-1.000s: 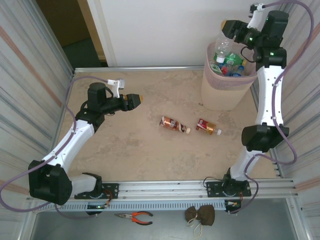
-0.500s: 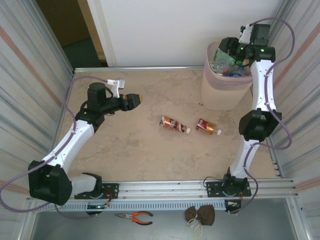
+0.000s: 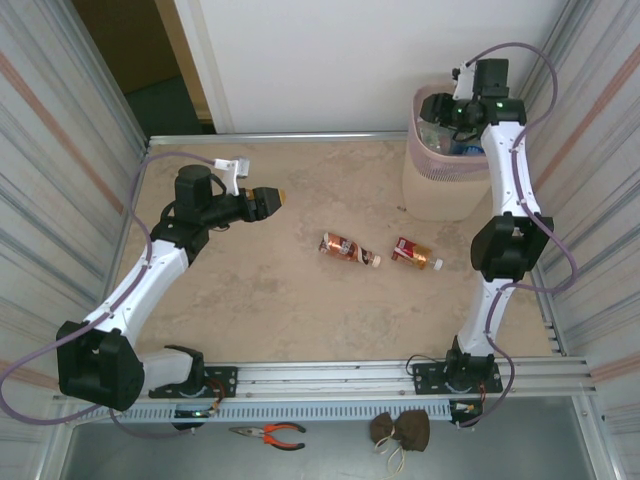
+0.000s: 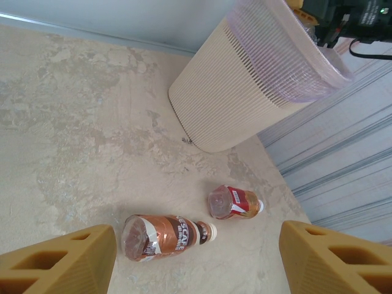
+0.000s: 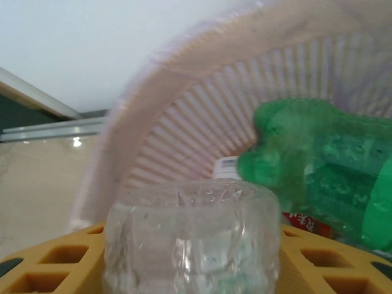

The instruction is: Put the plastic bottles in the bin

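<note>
While the right tool (image 3: 452,112) grips a clear bottle (image 5: 193,233) at the bin's (image 3: 440,190) mouth, the left tool (image 3: 270,199) gapes empty; light, crushable, slippery plastic likely suits mid-body holds.

The right gripper (image 3: 453,112) has been brought down from well above the bin (image 3: 432,195) into its mouth. The clear bottle (image 5: 191,242) clamped between the fingers has been carried down with it and is now seen close to a green bottle (image 5: 318,165) inside. The right arm's wrist has been shifted left over the rim. The elbow has been drawn slightly left and farther back.
</note>
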You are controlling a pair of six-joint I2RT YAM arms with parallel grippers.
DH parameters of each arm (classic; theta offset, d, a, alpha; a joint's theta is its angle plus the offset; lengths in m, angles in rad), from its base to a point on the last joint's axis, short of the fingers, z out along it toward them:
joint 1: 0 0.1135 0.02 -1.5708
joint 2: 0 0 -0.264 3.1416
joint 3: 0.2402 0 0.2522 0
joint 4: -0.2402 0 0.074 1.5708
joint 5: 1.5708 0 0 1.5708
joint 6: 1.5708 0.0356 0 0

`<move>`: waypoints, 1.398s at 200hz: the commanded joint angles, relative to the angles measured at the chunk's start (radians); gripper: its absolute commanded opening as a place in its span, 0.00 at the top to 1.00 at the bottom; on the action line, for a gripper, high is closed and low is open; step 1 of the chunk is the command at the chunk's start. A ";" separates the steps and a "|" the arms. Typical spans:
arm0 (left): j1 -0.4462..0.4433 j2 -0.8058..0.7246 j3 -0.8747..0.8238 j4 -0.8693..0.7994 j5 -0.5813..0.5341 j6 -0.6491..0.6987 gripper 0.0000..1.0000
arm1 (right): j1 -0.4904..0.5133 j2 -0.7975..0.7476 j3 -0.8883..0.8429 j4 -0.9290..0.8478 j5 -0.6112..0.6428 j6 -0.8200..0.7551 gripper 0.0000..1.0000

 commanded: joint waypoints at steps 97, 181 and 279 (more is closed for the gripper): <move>0.010 -0.024 -0.007 0.038 0.001 -0.012 0.29 | 0.010 -0.045 0.062 -0.098 0.032 -0.006 0.21; 0.010 -0.005 0.008 0.048 0.016 -0.021 0.29 | 0.037 -0.135 0.062 -0.179 0.198 -0.098 0.31; 0.011 0.007 0.007 0.060 0.026 -0.033 0.29 | 0.033 -0.039 -0.001 -0.303 0.374 -0.177 0.57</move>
